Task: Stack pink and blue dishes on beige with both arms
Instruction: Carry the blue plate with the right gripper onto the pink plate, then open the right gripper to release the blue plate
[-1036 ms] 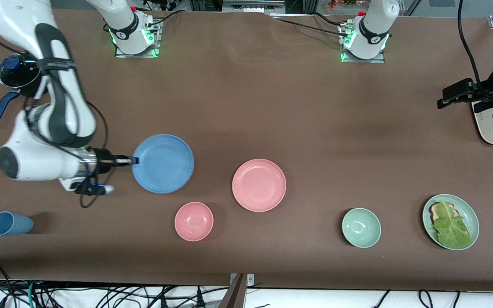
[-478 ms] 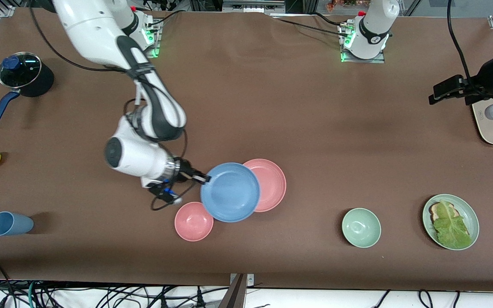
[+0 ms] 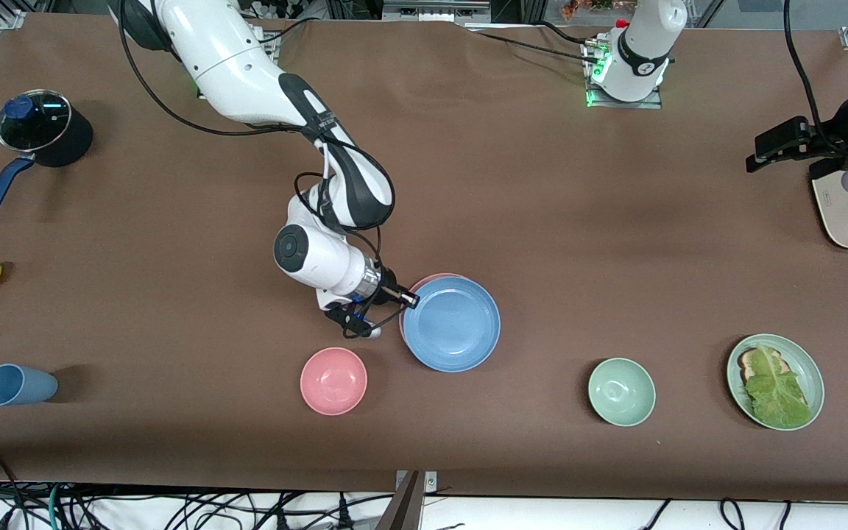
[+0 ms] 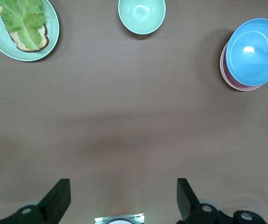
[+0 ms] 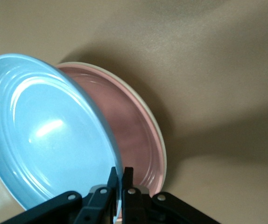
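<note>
The right gripper, clamped on the rim of the flat sky-blue matte plate, has just carried it from the worktop's right-arm end to mid-table. It now hangs tilted over the flat pink matte plate, not yet released. No beige plate shows. The left gripper waits with fingers apart at the left-arm edge.

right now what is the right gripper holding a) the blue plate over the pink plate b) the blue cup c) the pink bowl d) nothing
a: the right gripper is shut on the rim of the blue plate, held tilted over the pink plate.
</note>
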Motion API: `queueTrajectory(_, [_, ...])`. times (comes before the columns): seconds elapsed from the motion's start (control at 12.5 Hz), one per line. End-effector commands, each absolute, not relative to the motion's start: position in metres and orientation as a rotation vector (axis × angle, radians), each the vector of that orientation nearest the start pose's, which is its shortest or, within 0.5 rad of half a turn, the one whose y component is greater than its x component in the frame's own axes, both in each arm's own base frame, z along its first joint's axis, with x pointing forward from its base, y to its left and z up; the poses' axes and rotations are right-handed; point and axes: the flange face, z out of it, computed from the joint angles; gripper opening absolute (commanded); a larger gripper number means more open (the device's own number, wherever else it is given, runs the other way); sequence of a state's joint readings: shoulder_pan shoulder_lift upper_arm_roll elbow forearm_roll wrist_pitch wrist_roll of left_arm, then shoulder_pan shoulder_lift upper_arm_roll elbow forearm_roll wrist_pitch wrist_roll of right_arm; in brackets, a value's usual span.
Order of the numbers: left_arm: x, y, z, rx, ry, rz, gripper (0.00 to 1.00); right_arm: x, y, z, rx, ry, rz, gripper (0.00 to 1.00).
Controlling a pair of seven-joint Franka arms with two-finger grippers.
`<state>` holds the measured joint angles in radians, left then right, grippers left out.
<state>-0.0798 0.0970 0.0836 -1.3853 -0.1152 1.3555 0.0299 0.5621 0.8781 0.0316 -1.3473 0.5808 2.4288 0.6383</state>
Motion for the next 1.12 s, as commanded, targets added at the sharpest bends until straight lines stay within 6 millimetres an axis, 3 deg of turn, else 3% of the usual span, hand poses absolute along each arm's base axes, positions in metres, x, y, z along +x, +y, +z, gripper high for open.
queueTrajectory(0.0, [0.557, -0.011, 0.641, -3.224, 0.130, 0.210, 1.00, 0.629, 0.417, 0.214, -2.645, 0.594, 0.170, 0.00])
queueTrajectory(0.16, [0.560, -0.013, 0.634, -3.220, 0.138, 0.220, 1.00, 0.628, 0.405, 0.212, -2.735, 0.550, 0.217, 0.00])
queueTrajectory(0.24, [0.562, -0.014, 0.629, -3.227, 0.139, 0.237, 1.00, 0.627, 0.405, 0.215, -2.736, 0.552, 0.228, 0.16])
queueTrajectory(0.32, [0.562, -0.014, 0.625, -3.226, 0.138, 0.252, 1.00, 0.627, 0.405, 0.214, -2.742, 0.572, 0.235, 0.99])
queueTrajectory(0.48, [0.557, -0.021, 0.620, -3.224, 0.160, 0.285, 1.00, 0.633, 0.395, 0.238, -2.746, 0.576, 0.232, 1.00])
queueTrajectory(0.72, [0.550, -0.020, 0.611, -3.222, 0.136, 0.326, 1.00, 0.645, 0.351, 0.300, -2.901, 0.516, 0.209, 1.00])
queueTrajectory(0.88, [0.550, -0.022, 0.611, -3.218, 0.140, 0.329, 1.00, 0.647, 0.304, 0.338, -3.084, 0.408, 0.224, 1.00])
queueTrajectory(1.04, [0.550, -0.026, 0.611, -3.208, 0.150, 0.326, 1.00, 0.657, 0.241, 0.378, -3.184, 0.201, 0.236, 1.00])
